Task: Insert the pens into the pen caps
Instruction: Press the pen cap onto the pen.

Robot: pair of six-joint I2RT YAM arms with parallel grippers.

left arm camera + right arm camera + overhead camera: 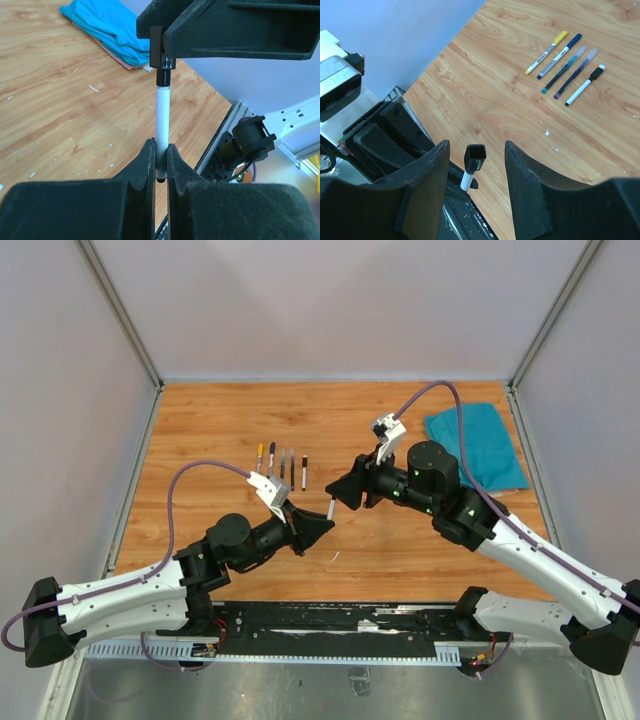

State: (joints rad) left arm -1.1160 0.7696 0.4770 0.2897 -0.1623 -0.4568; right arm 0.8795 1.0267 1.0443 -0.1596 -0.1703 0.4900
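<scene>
Five pens (282, 465) lie side by side in a short row on the desk (200, 430), left of its middle and toward the far edge. The leftmost has a yellow end, and the rightmost is white with a black cap.

Just right of the row and closer to the near edge, the left gripper (325, 524) reaches over the desk's middle. Its fingers (145, 165) are clenched on the lower barrel of a white pen (162, 112), covering that part of it. The pen is held off the wood, its upper end pointing toward the right gripper (336, 494). A black cap (475, 157) sits on that upper end.

The right gripper's fingers (520, 170) stand apart on either side of the cap. Its wrist view shows a gap on each side, so it grasps nothing. In the left wrist view its body hangs close over the cap.

A few pale scraps (546, 132) dot the wood near the two grippers. Well to the right, a teal cloth (475, 445) lies crumpled by the far right corner, apart from everything else.
</scene>
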